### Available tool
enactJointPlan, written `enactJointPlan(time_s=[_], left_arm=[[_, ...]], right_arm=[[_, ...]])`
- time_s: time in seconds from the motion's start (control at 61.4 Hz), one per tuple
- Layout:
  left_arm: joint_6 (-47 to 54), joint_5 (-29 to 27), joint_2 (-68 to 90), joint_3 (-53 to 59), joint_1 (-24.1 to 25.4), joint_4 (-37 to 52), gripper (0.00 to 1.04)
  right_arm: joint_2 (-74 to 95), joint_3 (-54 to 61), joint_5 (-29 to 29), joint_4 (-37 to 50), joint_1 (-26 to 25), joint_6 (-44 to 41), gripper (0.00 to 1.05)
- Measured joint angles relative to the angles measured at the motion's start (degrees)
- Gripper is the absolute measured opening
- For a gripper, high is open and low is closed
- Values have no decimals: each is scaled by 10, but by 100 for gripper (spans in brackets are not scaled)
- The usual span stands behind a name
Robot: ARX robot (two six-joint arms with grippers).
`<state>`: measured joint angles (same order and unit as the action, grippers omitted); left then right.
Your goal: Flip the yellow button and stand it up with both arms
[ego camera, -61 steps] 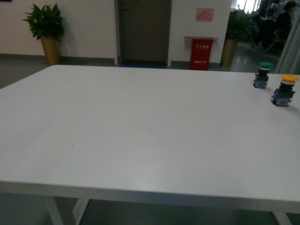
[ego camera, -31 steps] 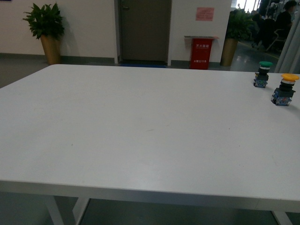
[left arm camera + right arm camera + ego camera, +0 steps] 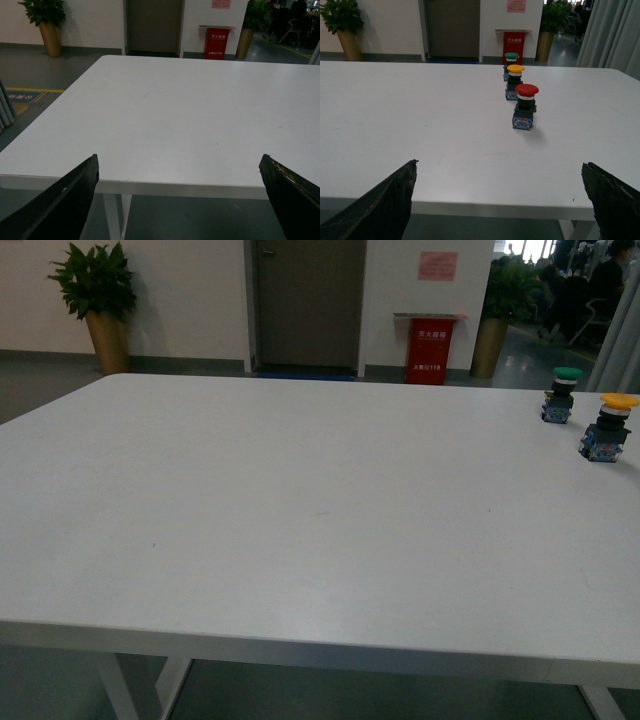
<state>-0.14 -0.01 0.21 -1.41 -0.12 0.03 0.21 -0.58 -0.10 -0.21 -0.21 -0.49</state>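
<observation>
White table [image 3: 300, 520] fills most of the front view, top bare except at the far right edge of the frame. Behind it: grey door at upper centre, potted plant [image 3: 98, 300] in the upper left corner, red bin [image 3: 431, 340] upper right of centre, second plant [image 3: 500, 305] further right.

Neither arm shows in the front view. Left gripper [image 3: 180, 200] appears in the left wrist view only as two black fingertips in the lower corners of the frame, spread wide apart w/ nothing between them; it hangs just off the near table edge. Right gripper [image 3: 502, 200] looks the same in the right wrist view: two black tips in the lower corners, jaws wide open, empty, short of the table edge.

Yellow button [image 3: 607, 428] stands upright at the far right edge of the front view, cap up, blue block on the table. Green button [image 3: 561, 395] stands upright just up-left of it, near but apart. In the right wrist view, upper centre, the yellow button sits between the green one behind and a red button [image 3: 525, 106] in front, all three upright in a row, none touching.
</observation>
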Motion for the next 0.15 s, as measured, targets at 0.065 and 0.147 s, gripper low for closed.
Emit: enactJointPlan(time_s=[0.065, 0.147], left_arm=[[0, 0, 0, 0, 0, 0, 99], [0, 0, 0, 0, 0, 0, 99]], right_arm=[[0, 0, 0, 0, 0, 0, 98], [0, 0, 0, 0, 0, 0, 98]])
